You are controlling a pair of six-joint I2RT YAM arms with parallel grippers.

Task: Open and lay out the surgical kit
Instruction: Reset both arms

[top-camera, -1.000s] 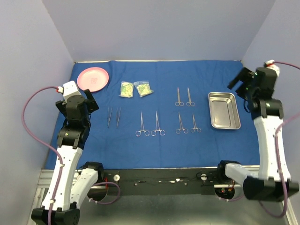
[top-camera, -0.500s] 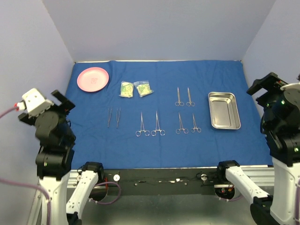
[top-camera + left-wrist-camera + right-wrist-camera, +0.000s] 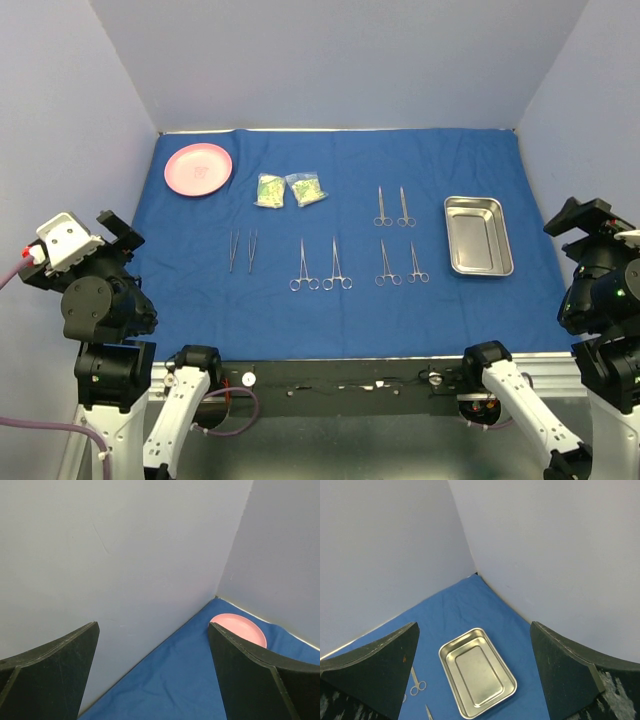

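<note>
With the left gripper [image 3: 152,630] released, the soft blue cloth [image 3: 350,320] lies spread flat, carrying light packets [image 3: 268,190], thin, likely slippery forceps [image 3: 302,262], best taken at the rings, and the stiff tray [image 3: 478,235]; the right gripper [image 3: 472,627] is also released.

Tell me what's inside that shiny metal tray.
Nothing: the tray shows a bare steel floor in the overhead and right wrist views. It sits on the blue cloth; the patch directly beneath it is hidden.
</note>
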